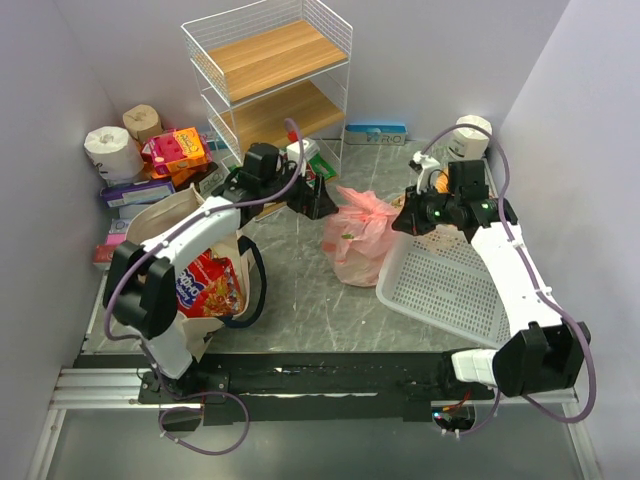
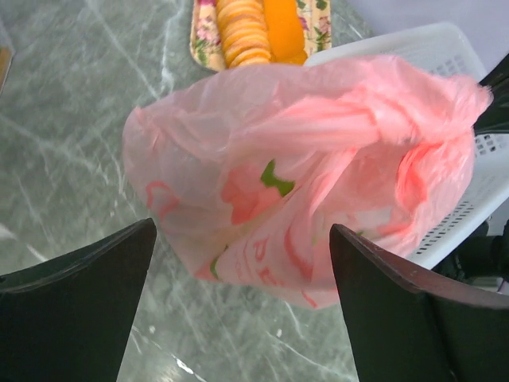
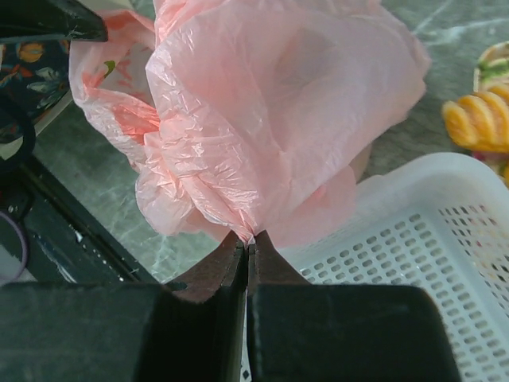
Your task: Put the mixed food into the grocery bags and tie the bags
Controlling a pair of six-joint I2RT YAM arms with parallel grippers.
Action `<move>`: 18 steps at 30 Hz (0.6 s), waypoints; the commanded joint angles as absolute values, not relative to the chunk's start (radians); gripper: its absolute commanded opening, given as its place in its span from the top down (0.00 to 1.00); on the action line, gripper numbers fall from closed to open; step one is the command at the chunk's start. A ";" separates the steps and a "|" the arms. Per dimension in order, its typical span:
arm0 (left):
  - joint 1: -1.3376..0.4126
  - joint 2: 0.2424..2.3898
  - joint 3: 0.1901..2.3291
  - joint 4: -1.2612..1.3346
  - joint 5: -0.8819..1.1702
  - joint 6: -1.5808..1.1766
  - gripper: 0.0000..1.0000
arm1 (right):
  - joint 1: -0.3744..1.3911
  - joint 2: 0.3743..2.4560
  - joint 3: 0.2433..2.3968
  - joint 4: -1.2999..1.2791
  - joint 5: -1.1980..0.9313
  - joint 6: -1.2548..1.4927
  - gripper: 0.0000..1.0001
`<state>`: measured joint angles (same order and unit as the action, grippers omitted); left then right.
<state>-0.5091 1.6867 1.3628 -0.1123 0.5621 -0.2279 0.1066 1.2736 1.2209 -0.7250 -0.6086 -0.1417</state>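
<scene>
The right pincer pinched the pink bag just ahead, likely tensioning its knot; the left pincer stood wide, empty.

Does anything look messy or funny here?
Yes: the pink bag is crumpled and slumped against the white basket, its top twisted into a bunch. The right gripper is shut on a pinch of its plastic; the left gripper hangs open near it.
</scene>
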 commanded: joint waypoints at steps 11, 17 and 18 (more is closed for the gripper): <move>-0.564 1.729 1.506 -0.190 0.555 0.239 0.04 | 0.098 1.408 1.333 -0.769 -0.726 -0.213 1.00; -0.592 1.761 1.520 -0.092 0.451 0.255 0.04 | 0.098 1.410 1.330 -0.770 -0.739 -0.218 1.00; -0.592 1.766 1.522 -0.078 0.449 0.249 0.04 | 0.098 1.405 1.327 -0.769 -0.741 -0.216 1.00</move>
<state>-0.5804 1.7367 1.4708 -0.1772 0.5121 0.1970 0.1040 1.4063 1.2942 -0.7650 -0.7090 -0.2028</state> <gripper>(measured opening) 0.964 0.052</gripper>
